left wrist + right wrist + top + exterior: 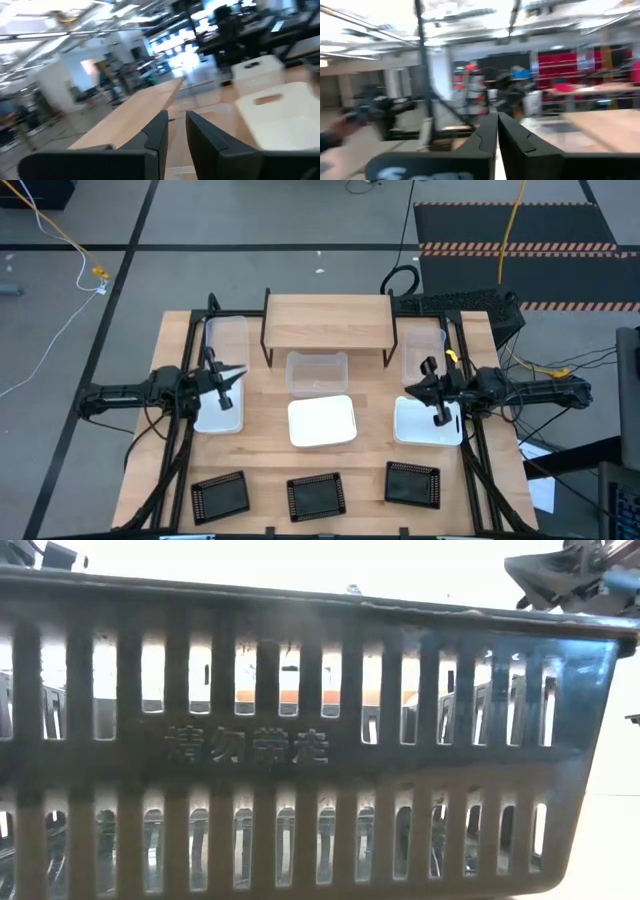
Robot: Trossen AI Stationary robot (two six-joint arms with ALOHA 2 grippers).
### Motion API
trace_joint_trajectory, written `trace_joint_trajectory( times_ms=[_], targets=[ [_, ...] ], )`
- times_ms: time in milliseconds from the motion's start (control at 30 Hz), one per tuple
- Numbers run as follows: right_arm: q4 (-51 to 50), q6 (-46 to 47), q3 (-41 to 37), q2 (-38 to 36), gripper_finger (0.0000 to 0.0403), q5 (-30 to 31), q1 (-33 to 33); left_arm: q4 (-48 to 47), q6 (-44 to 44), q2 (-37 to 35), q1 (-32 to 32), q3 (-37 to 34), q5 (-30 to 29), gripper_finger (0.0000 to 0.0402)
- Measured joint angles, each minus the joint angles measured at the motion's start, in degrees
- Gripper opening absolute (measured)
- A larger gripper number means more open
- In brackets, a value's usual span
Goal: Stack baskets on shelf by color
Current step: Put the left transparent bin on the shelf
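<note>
High view shows the left gripper [228, 383] above the left white basket [215, 418], fingers slightly apart and empty. Opposite, the right gripper [438, 408] hangs over the right white basket [428, 424], fingers nearly together, holding nothing. Between them lie a clear basket [317, 371] and another white basket [322, 421]. Behind stands the bare shelf [327, 321], flanked by two clear baskets. Three black baskets [315, 496] line the front edge.
</note>
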Motion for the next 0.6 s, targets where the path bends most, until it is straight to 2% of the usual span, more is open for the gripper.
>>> trace_joint_trajectory(
  times_ms=[133,333,533,600],
  targets=[
    [4.94,-2.47,0.00,3.32,0.0045,1.38,0.00,0.76,-0.07,0.02,0.11,0.02,-5.31,0.0072],
    [21.80,-5.56,1.07,9.70,0.0101,-0.42,0.00,7.04,1.82,-0.02,1.22,0.03,-8.08,0.0072],
    [20.22,-2.82,5.37,16.43,0.0132,0.02,0.02,6.88,1.62,-0.01,1.24,0.04,-8.18,0.0072],
    [19.36,-2.93,5.53,19.33,0.0137,3.75,0.02,6.82,1.62,0.00,1.25,0.02,-8.17,0.0072]
  ],
)
